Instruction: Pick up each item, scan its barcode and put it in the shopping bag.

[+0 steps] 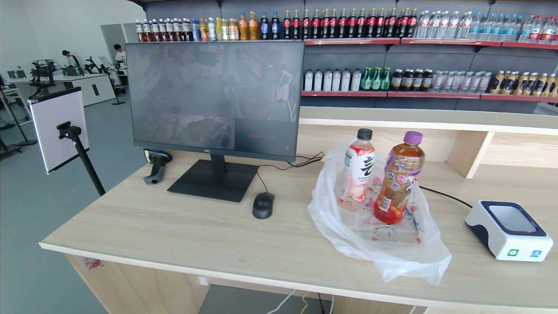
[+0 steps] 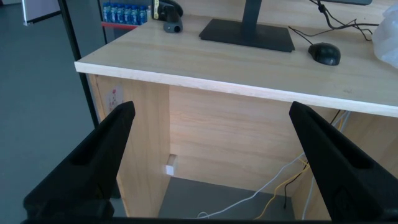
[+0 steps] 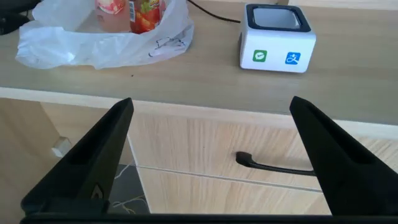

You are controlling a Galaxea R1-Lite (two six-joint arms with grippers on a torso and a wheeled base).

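Observation:
Two bottles stand upright inside the clear plastic shopping bag (image 1: 392,248) on the desk: a pink one with a black cap (image 1: 357,174) and a reddish tea one with a purple cap (image 1: 399,181). The white barcode scanner box (image 1: 508,229) sits to the right of the bag. My left gripper (image 2: 211,168) hangs open in front of the desk's left corner, below the top. My right gripper (image 3: 208,168) is open too, low in front of the drawer, with the bag (image 3: 74,46) and scanner box (image 3: 277,37) beyond it. Both hold nothing.
A monitor (image 1: 216,98) on a black stand, a mouse (image 1: 263,205) and a handheld scanner (image 1: 156,165) occupy the desk's (image 1: 196,235) left half. A black drawer handle (image 3: 273,165) sits under the top. A cable (image 1: 444,196) runs to the scanner box. Shelves of drinks stand behind.

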